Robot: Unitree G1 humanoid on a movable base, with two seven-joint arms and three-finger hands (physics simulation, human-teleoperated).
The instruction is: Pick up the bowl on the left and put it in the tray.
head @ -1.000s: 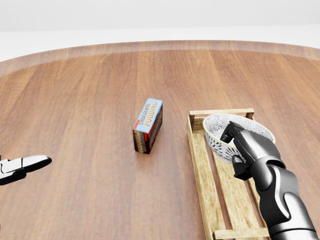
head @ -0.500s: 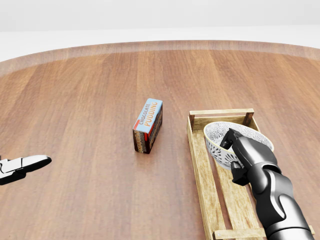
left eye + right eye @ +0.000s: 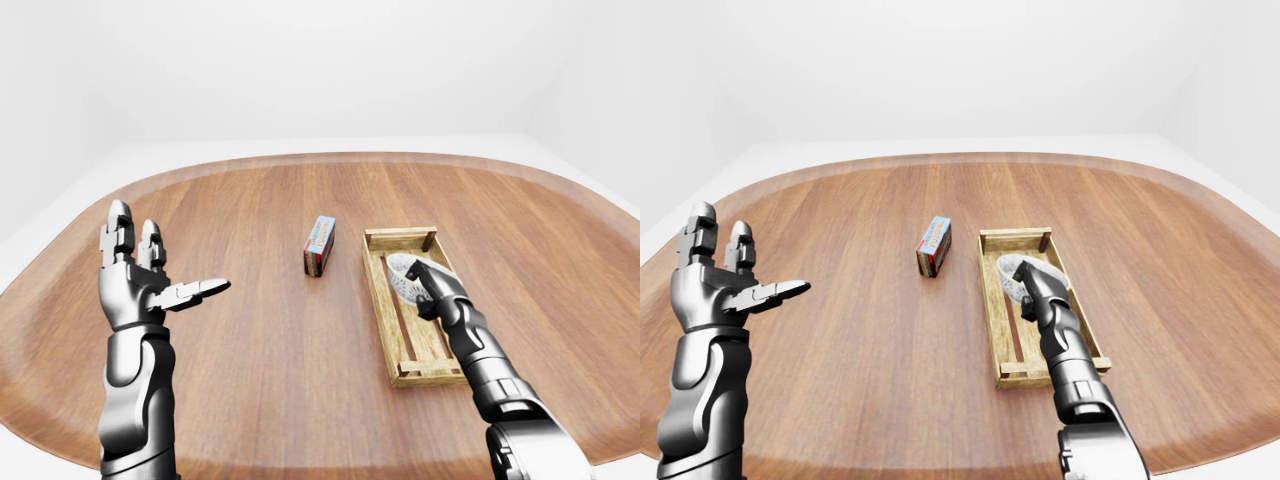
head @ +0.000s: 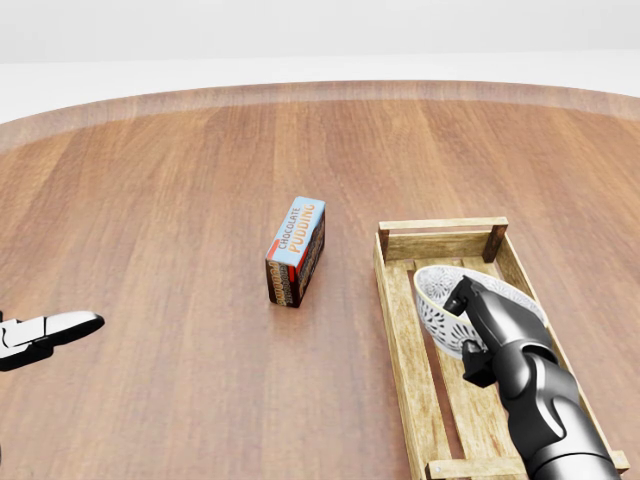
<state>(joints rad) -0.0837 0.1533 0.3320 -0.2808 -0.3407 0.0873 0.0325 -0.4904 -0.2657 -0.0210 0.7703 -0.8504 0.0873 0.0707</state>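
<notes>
A white patterned bowl (image 4: pixel 436 306) sits low inside the wooden slatted tray (image 4: pixel 397 325), in its upper half in the head view, tilted a little. My right hand (image 4: pixel 468 316) is shut on the bowl's near rim, and the dark forearm hides the bowl's right side. Whether the bowl rests on the slats I cannot tell. My left hand (image 3: pixel 160 285) is raised at the left of the left-eye view, open, fingers spread, holding nothing.
A chocolate pudding box (image 4: pixel 296 250) stands on its edge on the round wooden table (image 4: pixel 180 200), just left of the tray. The table's curved rim (image 3: pixel 300 158) runs along the top, with white floor beyond it.
My right hand has lowered the bowl from above the tray's top end down between the tray's rails, toward the bottom of the view. The left hand and the box have stayed put.
</notes>
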